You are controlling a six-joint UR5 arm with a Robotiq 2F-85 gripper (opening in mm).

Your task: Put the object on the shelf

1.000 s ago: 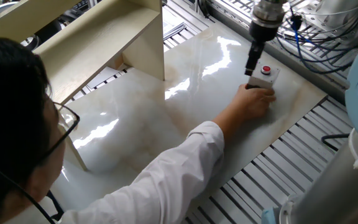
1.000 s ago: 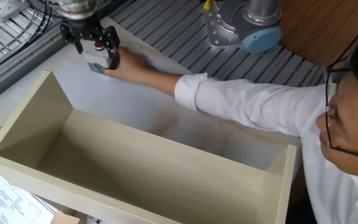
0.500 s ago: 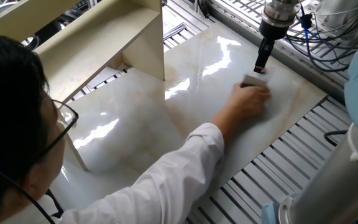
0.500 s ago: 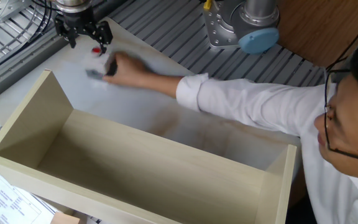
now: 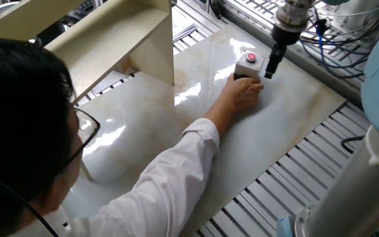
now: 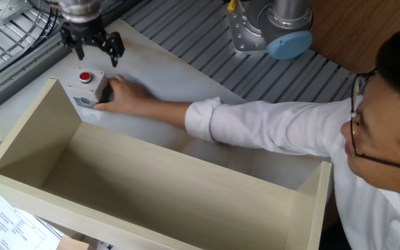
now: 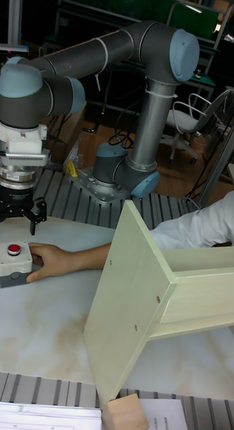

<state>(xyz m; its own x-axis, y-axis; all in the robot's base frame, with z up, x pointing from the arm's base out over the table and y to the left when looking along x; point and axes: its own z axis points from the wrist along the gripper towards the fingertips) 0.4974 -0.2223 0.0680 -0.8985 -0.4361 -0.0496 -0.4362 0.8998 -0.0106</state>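
Observation:
The object [image 5: 248,63] is a small grey box with a round red button on top. It rests on the white tabletop near the shelf's corner, with a person's hand [image 5: 243,92] pressed against its side. From the opposite side the object [image 6: 85,87] sits just outside the shelf's end panel. My gripper [image 5: 271,68] hangs open and empty just beside and above the box, apart from it. In the other fixed view the gripper [image 6: 95,55] shows spread fingers behind the box. The tall fixed view has the gripper [image 7: 19,222] right above the object [image 7: 13,263]. The cream shelf [image 6: 151,182] stands large on the table.
A person in a white coat [image 6: 283,125] reaches an arm across the table between shelf and robot base [image 6: 273,31]. Cables [image 5: 334,39] hang by the wrist. Slatted metal table surface [image 5: 295,178] surrounds the white board. A small wooden block [image 7: 127,411] sits by the shelf's foot.
The person's hand slid the object out from under my gripper toward the shelf. My gripper lowered slightly and stayed open and empty.

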